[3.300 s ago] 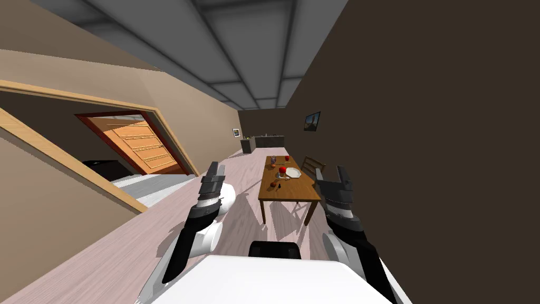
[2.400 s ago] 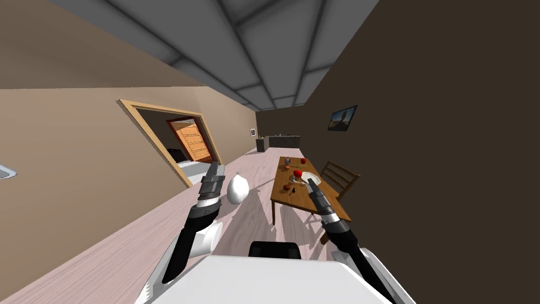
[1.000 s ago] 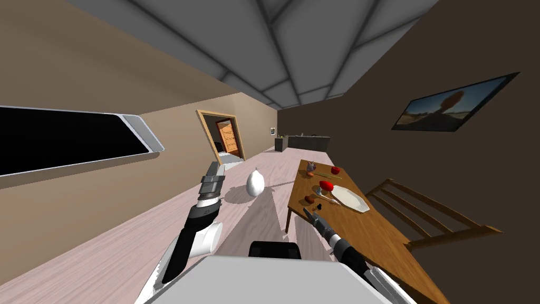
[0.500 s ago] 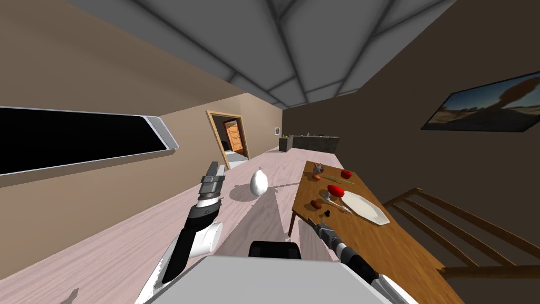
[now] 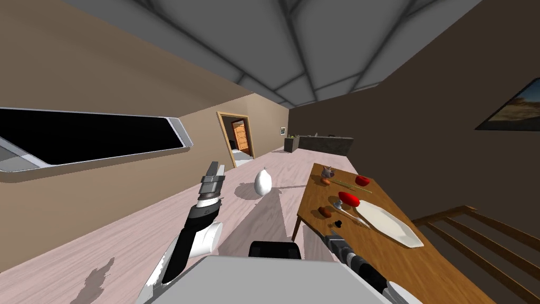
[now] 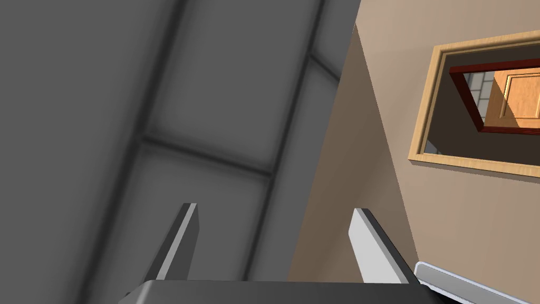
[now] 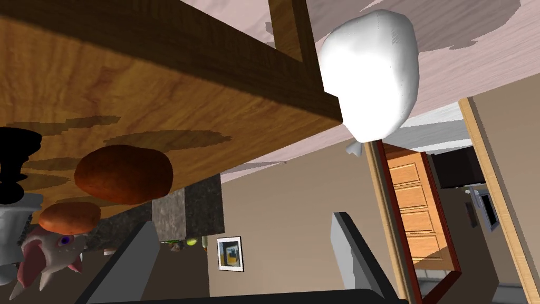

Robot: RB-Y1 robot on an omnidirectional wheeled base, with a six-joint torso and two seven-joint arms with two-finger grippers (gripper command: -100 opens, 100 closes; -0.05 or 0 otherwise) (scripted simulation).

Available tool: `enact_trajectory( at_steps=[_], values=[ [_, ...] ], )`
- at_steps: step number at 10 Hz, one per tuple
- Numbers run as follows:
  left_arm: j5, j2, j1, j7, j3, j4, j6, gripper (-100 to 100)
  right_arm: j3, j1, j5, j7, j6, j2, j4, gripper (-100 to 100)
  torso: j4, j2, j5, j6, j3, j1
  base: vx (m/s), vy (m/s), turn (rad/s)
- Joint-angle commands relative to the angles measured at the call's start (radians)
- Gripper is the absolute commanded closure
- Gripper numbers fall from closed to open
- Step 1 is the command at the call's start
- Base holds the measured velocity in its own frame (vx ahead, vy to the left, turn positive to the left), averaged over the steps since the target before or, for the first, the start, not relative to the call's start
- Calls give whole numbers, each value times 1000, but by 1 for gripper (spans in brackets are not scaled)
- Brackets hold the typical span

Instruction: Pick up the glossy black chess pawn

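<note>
The right gripper (image 5: 332, 236) hangs at the near edge of the wooden table (image 5: 422, 269), its two fingers spread apart and grasping nothing. Just beyond its tips, and not touched by them, the black pawn (image 5: 337, 223) stands on the table close to that near edge, not far from the corner with the leg. In the right wrist view the pawn (image 7: 13, 158) lies outside the gap between the spread fingers, off past one of them.

The left gripper (image 5: 213, 168) is raised over the floor well to the left of the table, fingers likewise apart and empty.

Just past the pawn sits a brown rounded lump (image 5: 325, 211). Next come a spoon (image 5: 348, 209) and a red thing (image 5: 349, 199), with a white plate (image 5: 390, 224) beside them toward the table's middle. At the far end lie an orange lump (image 5: 326, 181), a thin green stick (image 5: 350, 184), a second red thing (image 5: 362, 180) and a small grey figure with pink ears (image 5: 328, 171).

A wooden chair (image 5: 474, 227) stands along the table's right edge. A white sack (image 5: 262, 182) sits on the floor left of the table. Farther off are a doorway (image 5: 240, 138) and a dark counter (image 5: 321, 143).
</note>
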Motion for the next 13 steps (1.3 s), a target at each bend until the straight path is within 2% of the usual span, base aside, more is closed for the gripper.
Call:
enact_trajectory(
  at_steps=[1,2,3,5,6,9,10,13],
  values=[
    [0,0,0,0,0,0,0,0,15,-1,36,37,24,-21,43,-100,0,0,0,0,0,0,27,6,127],
    [0,0,0,0,0,0,0,0,34,-4,62,62,56,-44,70,-100,0,0,0,0,0,0,34,1,224],
    [0,0,0,0,0,0,0,0,34,-4,62,62,56,-44,70,-100,0,0,0,0,0,0,24,-9,91],
    [0,0,0,0,0,0,0,0,71,-13,110,111,118,-87,121,-100,0,1,0,0,0,-1,25,-5,173],
    [0,0,0,0,0,0,0,0,71,-13,110,111,118,-87,121,-100,0,0,0,0,0,-1,21,-7,59],
    [0,0,0,0,0,0,0,0,127,-27,172,184,200,-142,189,-100,0,1,0,0,0,-1,22,-7,149],
    [0,0,0,0,0,0,0,0,127,-27,172,184,205,-142,189,-100,0,0,0,0,0,-1,18,-14,53],
    [0,0,0,0,0,0,0,0,177,-42,221,251,282,-189,246,-100,0,1,0,0,1,-1,14,-13,110]
  ],
)
